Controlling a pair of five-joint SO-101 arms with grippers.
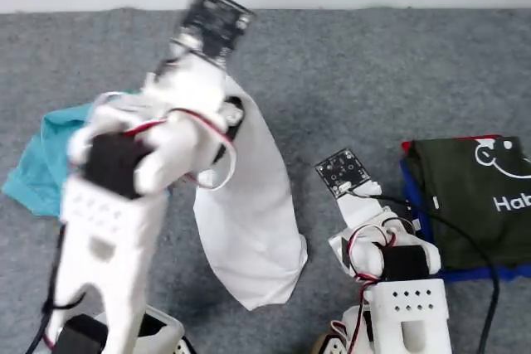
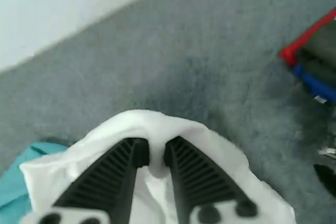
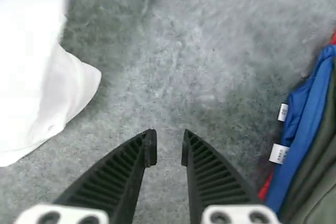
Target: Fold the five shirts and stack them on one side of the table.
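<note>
Counting five shirts on the grey bench [image 1: 357, 72]. The left tool [image 2: 156, 153] is clamping the white shirt [image 1: 257, 230] and holding one end up, with the other end lying on the bench. One teal shirt [image 1: 41, 163] is lying crumpled just left of the white one. Well to its right, three are sitting stacked: the green shirt [image 1: 473, 213] on top, with the blue shirt [image 3: 304, 129] and red shirt [image 2: 304, 40] peeking out underneath. The right tool [image 3: 168, 148] is hovering between the white shirt and that stack, fingers slightly apart, gripping nothing.

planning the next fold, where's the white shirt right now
In the high view the white cloth shirt hangs mid-table from the left pincer, draping onto the grey table, between the teal shirt and the folded shirt stack.
</note>
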